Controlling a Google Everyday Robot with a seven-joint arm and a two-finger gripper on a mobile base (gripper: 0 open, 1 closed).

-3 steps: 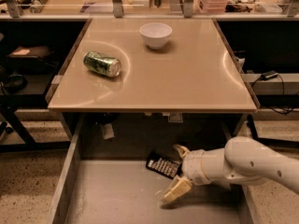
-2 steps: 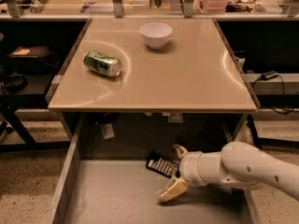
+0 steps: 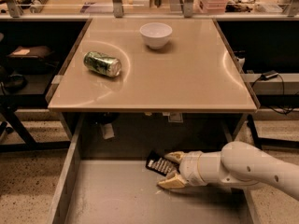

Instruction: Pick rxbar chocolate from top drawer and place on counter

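Below the bench [image 3: 187, 78], at the back of the open drawer [image 3: 112, 195], the bar [image 3: 158, 164] lies flat with the jaws apart astride its right end; probably light, thin and slick-wrapped, it wants a pinch across its narrow width.

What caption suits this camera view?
Open gripper flanks the rxbar chocolate in the top drawer; can and bowl sit on the counter.
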